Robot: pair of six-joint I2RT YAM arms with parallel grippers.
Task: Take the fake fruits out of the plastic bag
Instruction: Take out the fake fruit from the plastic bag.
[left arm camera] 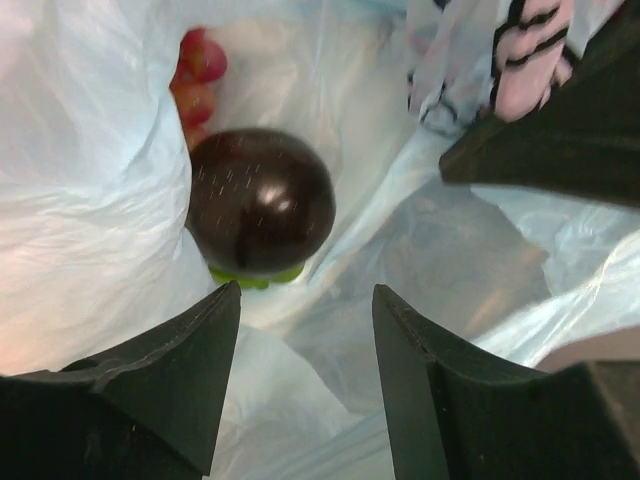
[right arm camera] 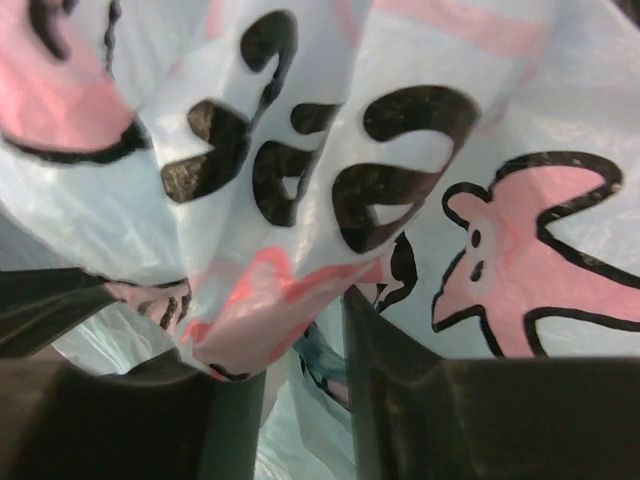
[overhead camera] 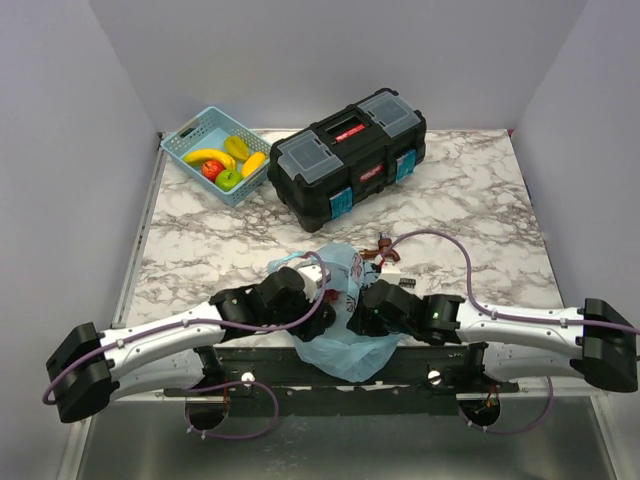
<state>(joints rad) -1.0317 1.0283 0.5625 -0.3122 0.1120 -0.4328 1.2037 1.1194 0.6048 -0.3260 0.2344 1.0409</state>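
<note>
The light-blue plastic bag (overhead camera: 340, 335) lies crumpled at the near middle of the table between both arms. My left gripper (left arm camera: 305, 300) is open inside the bag's mouth (left arm camera: 90, 200). Just ahead of its fingertips lies a dark purple round fake fruit (left arm camera: 260, 200) with a green base. Small red fruits (left arm camera: 198, 75) lie deeper in the bag. My right gripper (right arm camera: 305, 340) is partly open and opening, with a fold of the printed bag film (right arm camera: 300, 180) between its fingers. In the top view both grippers are plainly seen above the bag.
A light-blue lattice basket (overhead camera: 190, 135) at the back left holds a banana, a red, a green and a yellow-orange fruit. A black toolbox (overhead camera: 348, 155) stands at the back middle. A small brown tap piece (overhead camera: 383, 250) lies just behind the bag.
</note>
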